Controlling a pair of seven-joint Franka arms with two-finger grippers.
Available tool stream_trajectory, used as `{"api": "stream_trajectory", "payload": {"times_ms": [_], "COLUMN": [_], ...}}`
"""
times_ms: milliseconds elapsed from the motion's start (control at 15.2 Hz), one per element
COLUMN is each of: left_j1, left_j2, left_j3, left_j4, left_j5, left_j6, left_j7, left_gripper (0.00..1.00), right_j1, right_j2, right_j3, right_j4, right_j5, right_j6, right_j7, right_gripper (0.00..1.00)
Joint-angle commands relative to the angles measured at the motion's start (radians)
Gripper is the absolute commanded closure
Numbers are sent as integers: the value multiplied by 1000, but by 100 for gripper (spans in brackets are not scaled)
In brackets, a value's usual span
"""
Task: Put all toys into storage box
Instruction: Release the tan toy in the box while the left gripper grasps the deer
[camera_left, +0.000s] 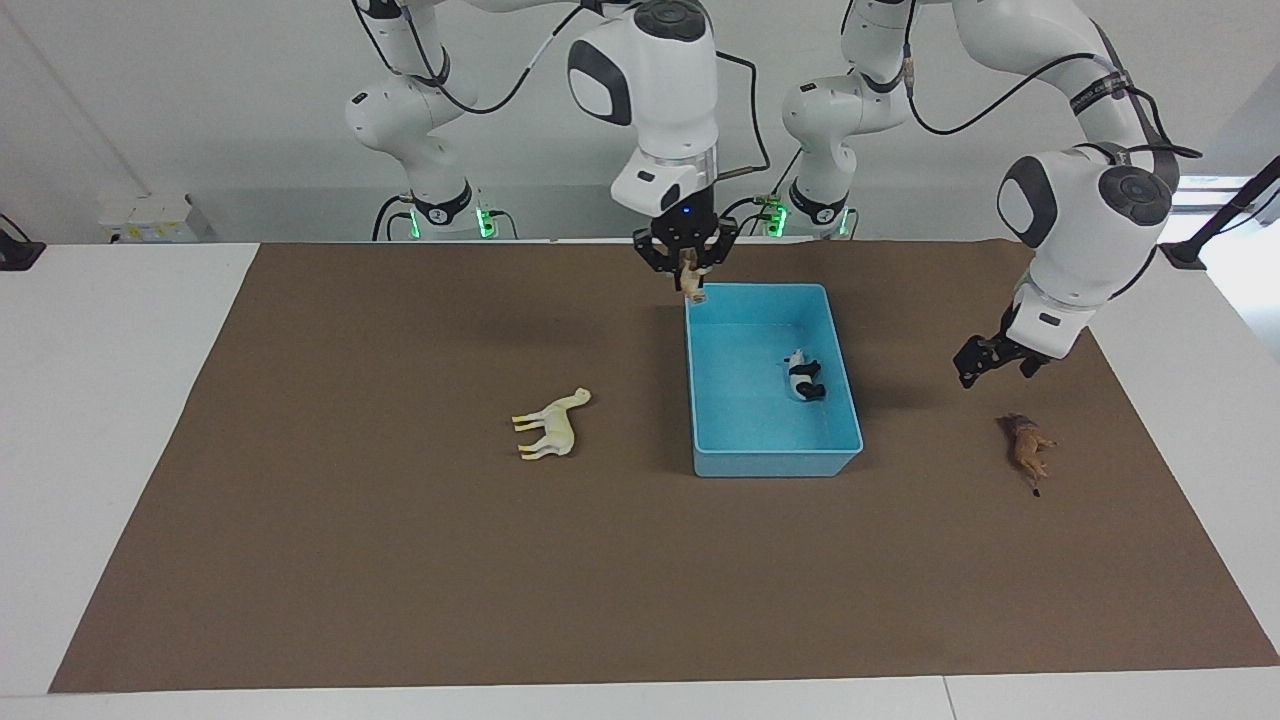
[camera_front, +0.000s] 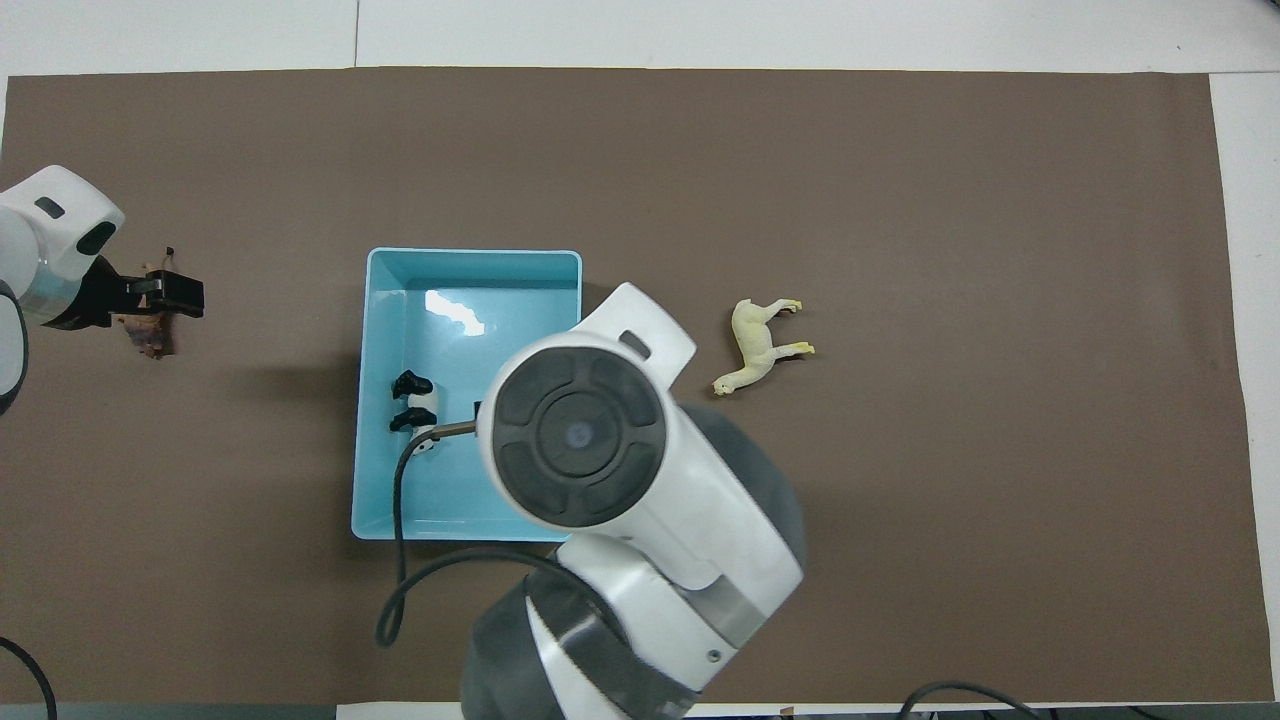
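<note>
Clock positions here are being read in the facing view, with the storage box (camera_left: 775, 466) as the dial. The brown mat (camera_left: 400, 560) is covering most of the table, and both arms are working over it.

The right arm is reaching in to the box's eleven o'clock corner. The right gripper (camera_left: 688, 270) is clenching the tan big cat (camera_left: 691, 286) and hanging it right above that rim corner. The left gripper (camera_left: 990, 364) is hovering over the mat out at three o'clock, released and carrying nothing, just at eleven o'clock of the brown maned toy (camera_left: 1030, 447).

The panda (camera_left: 805, 378) is lying inside the box, toward its three o'clock wall. The cream long-necked toy (camera_left: 550, 425) is lying on the mat at nine o'clock, well apart from the box.

The main risk, as I am judging it, is an early release. The cat is hanging over the rim rather than clearly over the floor, so it could strike the edge and tumble out onto the mat. The maned toy is lying flat, so a shallow pinch could skid off it.

I am counting two arms, one box and four toys: one boxed, one carried and two waiting on the mat.
</note>
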Motion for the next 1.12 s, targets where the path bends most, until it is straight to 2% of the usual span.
{"api": "stream_trajectory", "payload": {"times_ms": [0,197,329,394,460,789,920,1052], "left_j1": [62,108,116,117,122,133,163,165], "left_j2": [56,118,170,190,204,207,202,198], "left_j3": [-11,-11,-11,-9,-9,-9,-11,-9], "left_j4": [-15,-15,-9,-9,-10,-36,-67,-98], "left_j5": [30,34,38,38,41,185,185,185], "left_j6": [145,246,311,340,358,362,369,378], "left_j7": [65,125,131,131,132,131,126,114], "left_gripper": [0,0,0,0,0,0,0,0], "right_j1": [42,92,87,89,92,63,26,-40], "right_j2": [76,193,208,205,205,219,184,173], "right_j3": [-8,-8,-8,-10,-13,-42,-94,-113], "right_j4": [-25,-22,-29,-29,-19,150,153,150], "right_j5": [19,10,10,5,7,-4,-5,-13], "right_j6": [89,234,244,235,216,-12,-58,-66], "right_j7": [13,73,75,78,87,282,269,190], "right_gripper": [100,100,100,6,0,0,0,0]}}
